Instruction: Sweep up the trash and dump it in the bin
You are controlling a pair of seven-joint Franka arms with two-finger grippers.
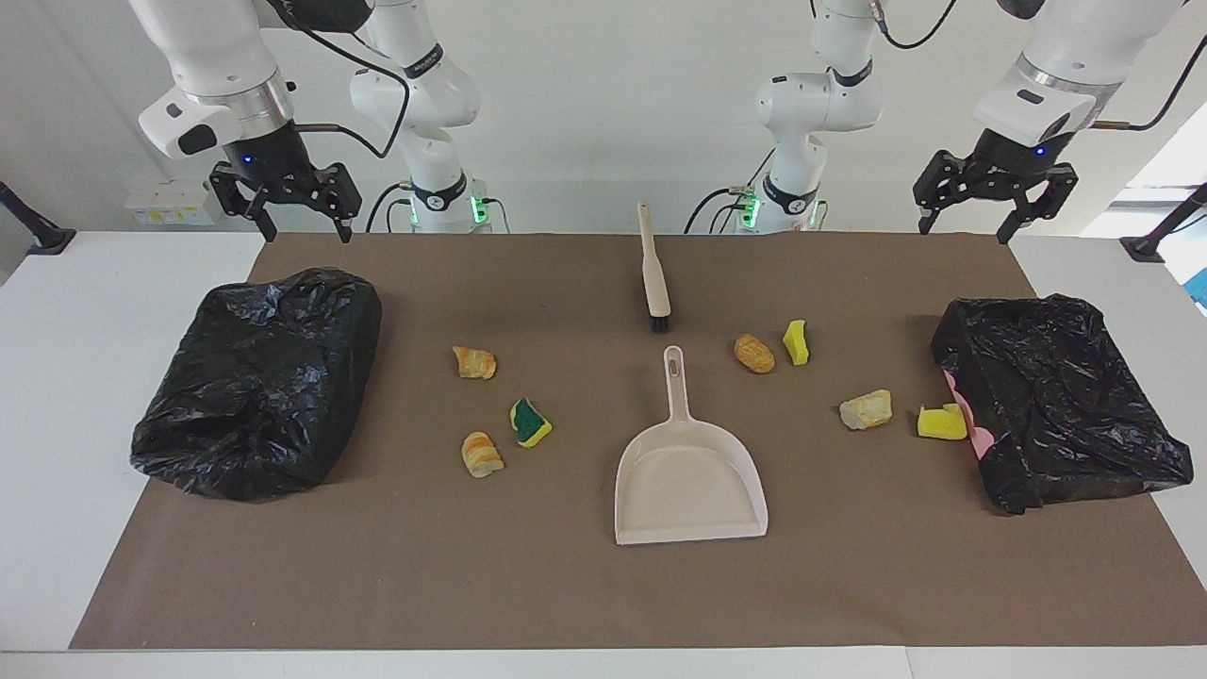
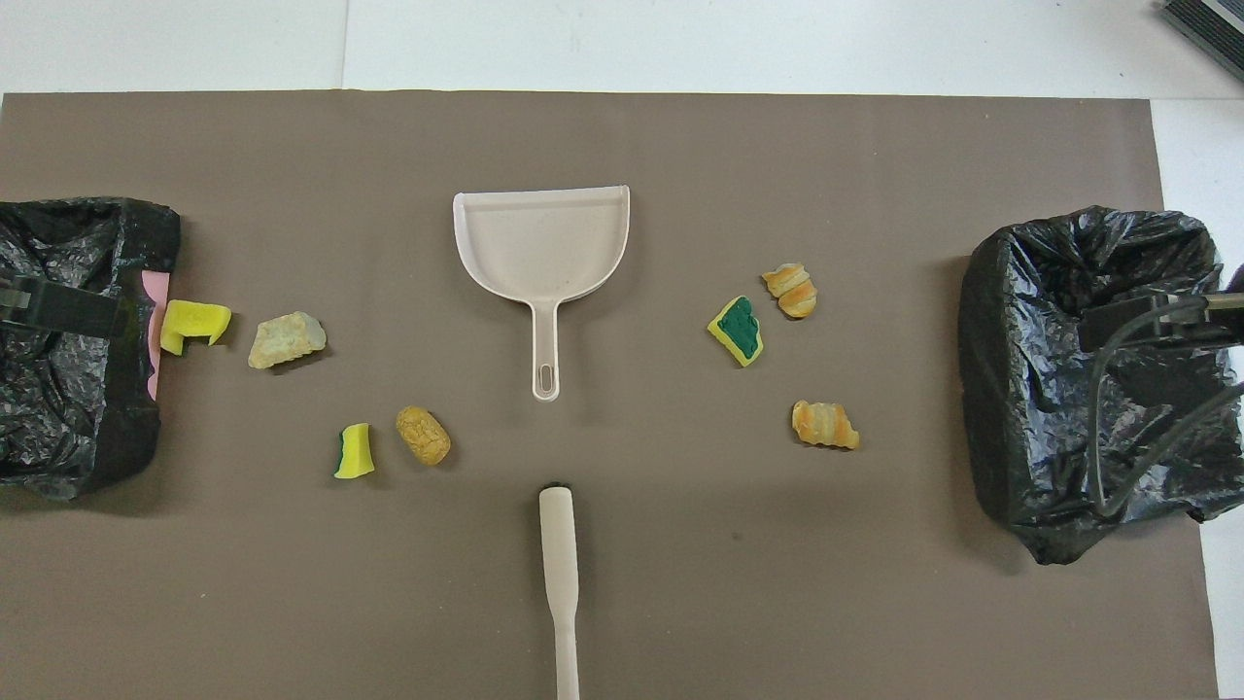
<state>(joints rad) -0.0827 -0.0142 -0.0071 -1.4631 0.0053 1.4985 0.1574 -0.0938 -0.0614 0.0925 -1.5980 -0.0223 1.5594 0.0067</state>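
Note:
Several trash scraps lie on the brown mat. Toward the right arm's end are two bread-like lumps (image 1: 473, 362) (image 1: 481, 454) and a green-backed sponge (image 1: 530, 422). Toward the left arm's end are a brown lump (image 1: 753, 353), a yellow sponge (image 1: 797, 341), a pale lump (image 1: 866, 409) and a yellow sponge (image 1: 942, 422) that lies against a bin. The right gripper (image 1: 306, 226) hangs open and empty high above the bin at its end. The left gripper (image 1: 964, 229) does the same at its own end. Both arms wait.
A beige dustpan (image 1: 688, 476) lies mid-mat, handle toward the robots. A beige brush (image 1: 653, 273) lies nearer to the robots, bristles toward that handle. Black-bag-lined bins stand at the right arm's end (image 1: 259, 377) and the left arm's end (image 1: 1056, 396).

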